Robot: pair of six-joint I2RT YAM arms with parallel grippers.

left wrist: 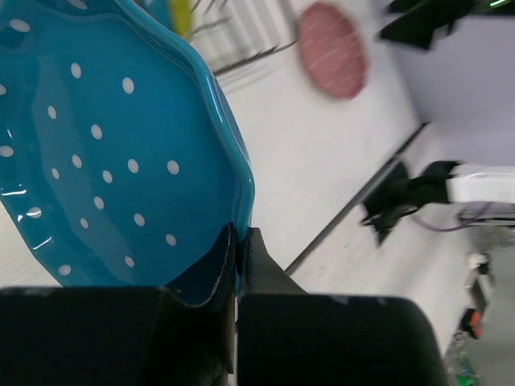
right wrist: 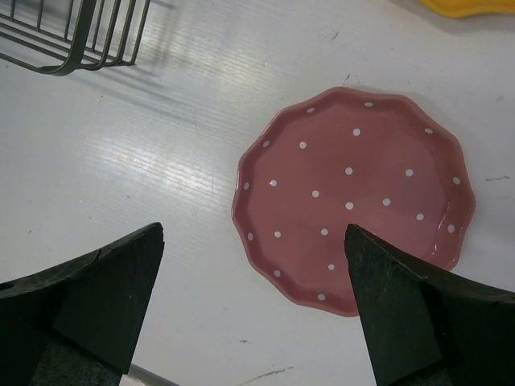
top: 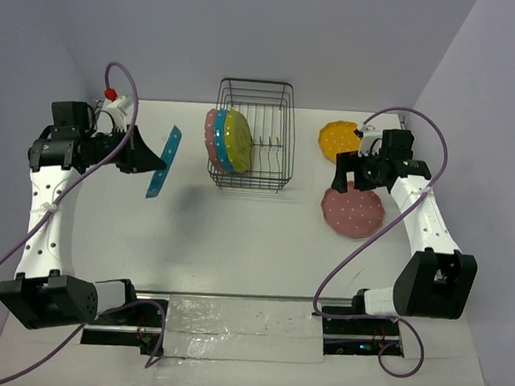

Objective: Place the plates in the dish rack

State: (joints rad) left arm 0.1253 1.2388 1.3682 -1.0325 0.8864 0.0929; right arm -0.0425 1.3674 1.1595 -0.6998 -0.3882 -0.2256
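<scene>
A white table (top: 236, 253) stood between pale lilac walls (top: 251, 33). A crinkled sheet of clear plastic (top: 239, 333) lay along its near edge, just beside a thin metal rail (top: 233, 295).

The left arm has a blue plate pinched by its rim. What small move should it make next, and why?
Probably swing the teal plate toward the dish rack. The left gripper is shut on its rim, holding it on edge left of the rack, where three plates stand and slots are free.

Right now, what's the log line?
left hand: shut on teal plate | right hand: open above pink plate | dish rack: three plates
</scene>
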